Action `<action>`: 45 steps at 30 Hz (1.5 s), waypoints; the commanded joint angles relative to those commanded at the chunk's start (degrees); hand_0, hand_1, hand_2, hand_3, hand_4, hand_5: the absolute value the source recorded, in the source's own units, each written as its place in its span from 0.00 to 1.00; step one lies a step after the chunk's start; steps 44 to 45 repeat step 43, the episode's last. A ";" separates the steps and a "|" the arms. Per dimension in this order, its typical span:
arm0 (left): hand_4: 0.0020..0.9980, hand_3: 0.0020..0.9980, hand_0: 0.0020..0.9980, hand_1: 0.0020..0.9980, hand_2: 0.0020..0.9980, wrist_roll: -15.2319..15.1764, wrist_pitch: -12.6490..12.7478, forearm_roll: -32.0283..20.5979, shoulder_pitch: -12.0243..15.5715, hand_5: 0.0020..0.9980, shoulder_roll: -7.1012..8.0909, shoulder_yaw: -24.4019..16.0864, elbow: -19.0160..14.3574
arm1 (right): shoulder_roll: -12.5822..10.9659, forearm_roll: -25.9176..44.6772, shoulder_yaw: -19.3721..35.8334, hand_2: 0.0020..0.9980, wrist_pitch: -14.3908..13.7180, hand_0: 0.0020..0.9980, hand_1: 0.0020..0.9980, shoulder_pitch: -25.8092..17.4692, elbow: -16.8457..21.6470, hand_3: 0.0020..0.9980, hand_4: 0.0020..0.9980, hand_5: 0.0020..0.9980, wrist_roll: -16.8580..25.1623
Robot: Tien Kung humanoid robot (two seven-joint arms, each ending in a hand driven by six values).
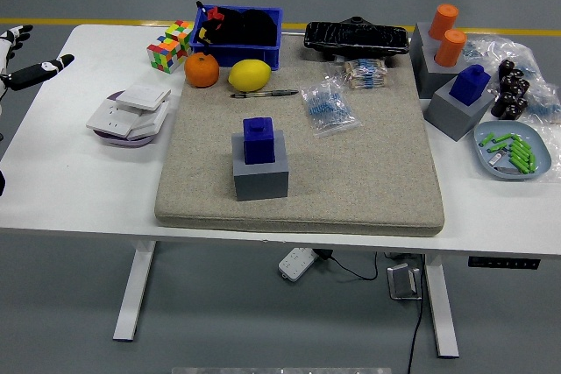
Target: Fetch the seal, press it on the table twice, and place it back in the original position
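Observation:
A dark blue seal (pixel 259 140) stands upright in a grey block holder (pixel 260 172) on the beige mat (pixel 351 172), left of its middle. My left hand (pixel 24 63) hovers at the far left edge of the picture over the table's left end, fingers spread and holding nothing, well away from the seal. A second blue seal (pixel 472 83) sits in a grey holder (pixel 458 111) at the right. My right hand is out of sight.
On or beside the back part of the mat are a blue bin (pixel 239 32), an orange (pixel 202 69), a lemon (pixel 250 74), a pen (pixel 265 93), a puzzle cube (pixel 171 45) and a black tray (pixel 357 38). White devices (pixel 130 114) lie left of the mat. Orange seals (pixel 448 34) and a dish (pixel 513 151) stand at the right.

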 joint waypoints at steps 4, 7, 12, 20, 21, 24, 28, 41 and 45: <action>0.95 0.93 0.93 0.95 0.94 0.09 -0.15 0.13 -0.04 0.47 -0.02 -0.16 -0.14 | -0.14 0.08 -0.26 0.65 0.02 0.74 0.69 0.07 0.00 0.62 0.73 0.52 0.00; 0.95 0.93 0.93 0.95 0.94 0.08 -0.13 0.21 0.04 0.47 -0.04 -0.14 -0.25 | -0.12 0.14 -0.41 0.65 0.04 0.74 0.69 -0.01 -0.04 0.62 0.73 0.52 -0.01; 0.94 0.93 0.93 0.95 0.94 0.21 -0.19 -0.06 0.29 0.47 0.08 0.29 0.05 | -0.16 0.15 -0.69 0.65 0.01 0.74 0.69 -0.11 -0.03 0.62 0.73 0.52 0.02; 0.94 0.93 0.93 0.95 0.94 0.64 -0.47 0.44 0.29 0.47 -0.26 0.67 0.34 | -0.20 0.29 -0.86 0.65 0.03 0.74 0.69 -0.15 -0.03 0.62 0.73 0.52 0.01; 0.94 0.93 0.93 0.95 0.94 0.62 -0.45 0.51 0.32 0.47 -0.32 0.57 0.27 | -0.20 0.23 -0.82 0.65 0.01 0.74 0.69 -0.17 -0.03 0.62 0.73 0.52 0.02; 0.94 0.93 0.93 0.95 0.94 0.62 -0.43 0.74 0.30 0.47 -0.49 0.45 0.11 | -0.11 -0.03 -0.42 0.65 -0.03 0.74 0.69 -0.10 -0.09 0.62 0.73 0.52 0.03; 0.94 0.93 0.93 0.95 0.94 0.67 -0.44 0.86 0.37 0.47 -0.68 0.41 0.03 | 0.07 0.00 -0.39 0.65 0.03 0.74 0.69 -0.11 -0.04 0.62 0.73 0.52 0.05; 0.93 0.93 0.92 0.95 0.94 0.66 -0.40 0.56 0.58 0.46 -0.65 0.36 0.26 | 0.27 -0.15 0.17 0.65 -0.02 0.74 0.69 -0.29 -0.02 0.62 0.73 0.52 0.06; 0.93 0.93 0.92 0.95 0.94 0.70 -0.42 0.51 0.66 0.46 -0.67 0.44 0.35 | 0.34 -0.24 0.26 0.65 -0.02 0.74 0.69 -0.25 -0.02 0.62 0.73 0.52 0.05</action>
